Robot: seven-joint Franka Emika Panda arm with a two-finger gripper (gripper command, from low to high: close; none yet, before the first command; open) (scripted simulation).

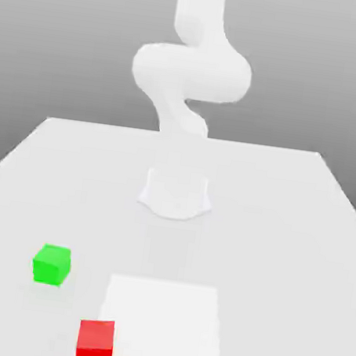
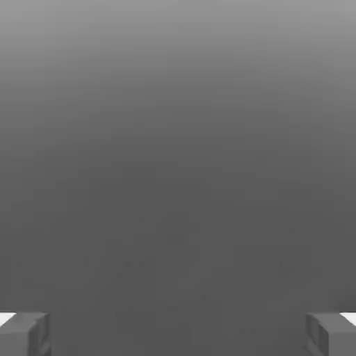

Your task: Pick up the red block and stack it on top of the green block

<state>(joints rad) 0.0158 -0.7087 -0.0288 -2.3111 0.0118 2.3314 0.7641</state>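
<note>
The red block (image 1: 96, 344) lies on the white table (image 1: 285, 227) near its front edge, a little toward the exterior view's left. The green block (image 1: 51, 264) sits on the table farther back and to the left of the red one, about a block's width away. Both cubes rest flat and untouched. In the hand view my gripper (image 2: 178, 337) is open: its two grey fingertips (image 2: 24, 335) stand far apart with nothing between them, against a plain grey background. The white arm (image 1: 191, 72) rises from its base and leaves the exterior view at the top.
A brighter white square patch (image 1: 162, 325) lies flat on the table just right of the red block. The arm's round base (image 1: 176, 195) stands at the table's middle, behind both blocks.
</note>
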